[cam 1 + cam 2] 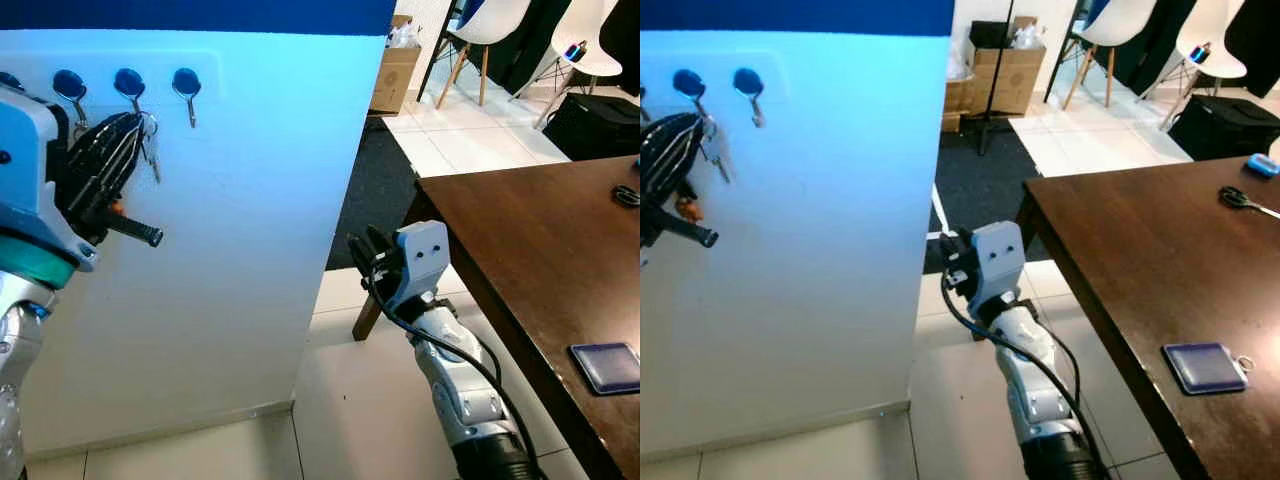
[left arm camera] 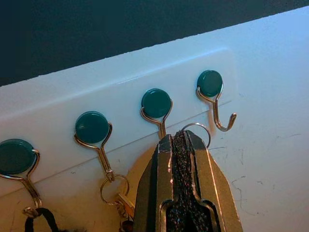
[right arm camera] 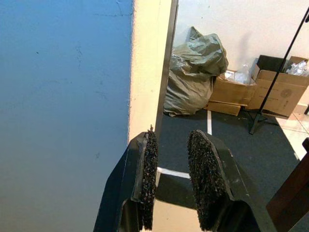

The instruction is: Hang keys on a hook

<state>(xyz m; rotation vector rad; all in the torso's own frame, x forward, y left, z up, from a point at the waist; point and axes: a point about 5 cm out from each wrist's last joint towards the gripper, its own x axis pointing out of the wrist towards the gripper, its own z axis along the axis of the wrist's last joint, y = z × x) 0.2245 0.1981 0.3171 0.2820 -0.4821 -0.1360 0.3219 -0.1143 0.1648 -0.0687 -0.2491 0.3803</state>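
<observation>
A row of silver hooks with dark round caps is fixed high on a white wall panel (image 1: 230, 250). My left gripper (image 1: 138, 122) is raised against the third hook (image 2: 156, 103) and is shut on the keys (image 1: 151, 148). Their ring (image 2: 197, 132) pokes out past my fingertips just below that hook. The end hook (image 2: 212, 96) is bare. Another key ring (image 2: 114, 186) hangs from the second hook, and a black cord (image 2: 41, 217) from the first. My right gripper (image 1: 360, 245) hangs low beside the panel's edge, open, with nothing between its pads (image 3: 205, 179).
A dark wooden table (image 1: 540, 240) stands at the right with a blue card (image 1: 607, 365) and scissors (image 1: 1240, 200) on it. Beyond are white chairs (image 1: 485, 25), cardboard boxes (image 1: 1005, 75), a stand (image 1: 990, 90) and a grey sack (image 3: 195, 72).
</observation>
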